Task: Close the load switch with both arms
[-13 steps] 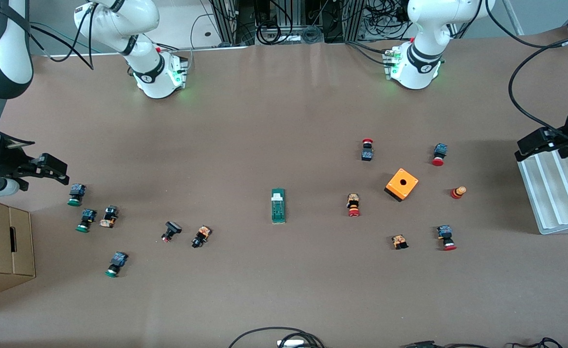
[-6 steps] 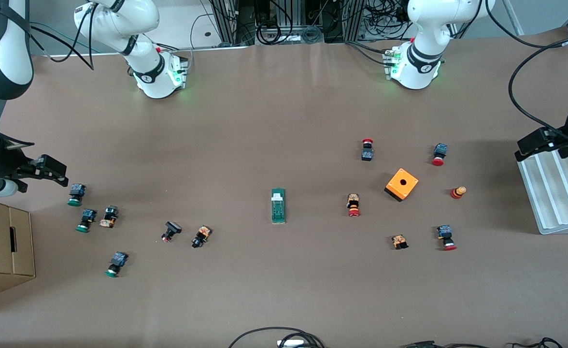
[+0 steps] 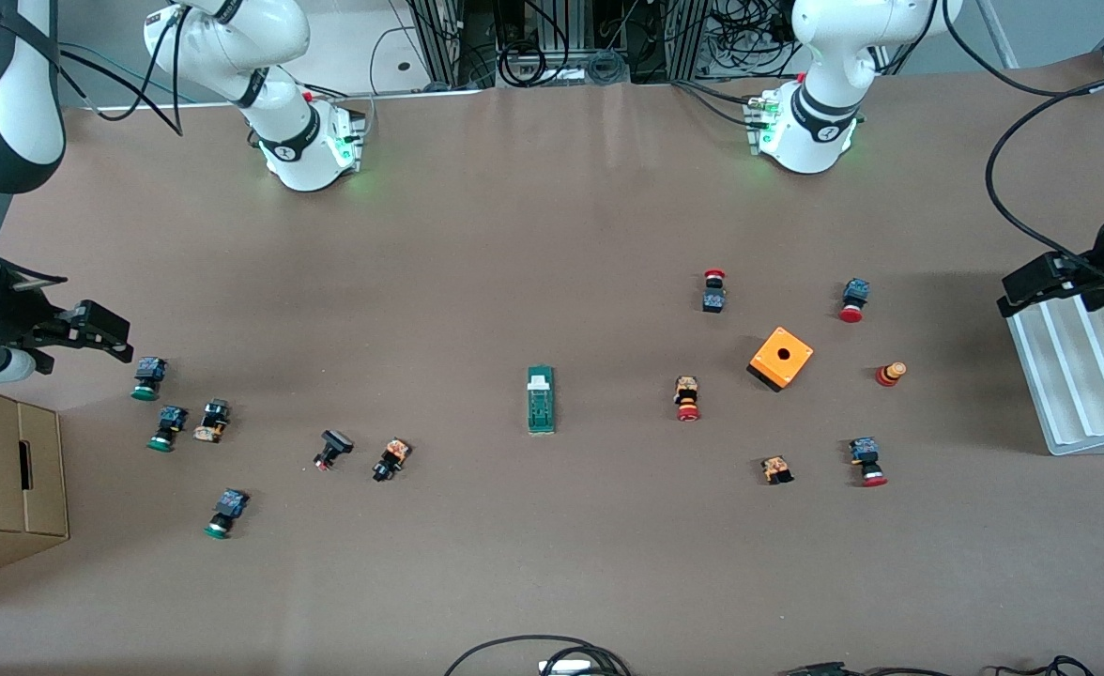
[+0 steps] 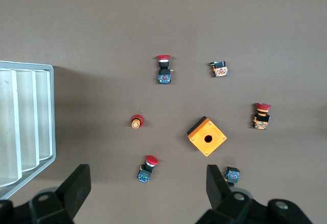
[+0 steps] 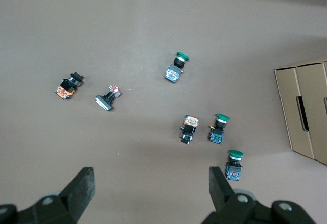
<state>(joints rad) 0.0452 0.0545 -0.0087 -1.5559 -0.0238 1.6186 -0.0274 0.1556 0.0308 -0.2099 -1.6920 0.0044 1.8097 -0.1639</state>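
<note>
The load switch is a narrow green block lying mid-table, with its white tab at the end farther from the front camera. It does not show in either wrist view. My left gripper hangs open and empty over the left arm's end of the table, above the edge of a white ridged tray. In the left wrist view its jaws stand wide apart. My right gripper hangs open and empty over the right arm's end, near green-capped push-buttons. In the right wrist view its jaws stand wide apart too. Both grippers are well away from the switch.
An orange cube box with a hole stands among several red-capped push-buttons toward the left arm's end; it also shows in the left wrist view. Green-capped push-buttons and a cardboard box are at the right arm's end.
Both grippers have shifted only very slightly. Nothing on the table has moved.
</note>
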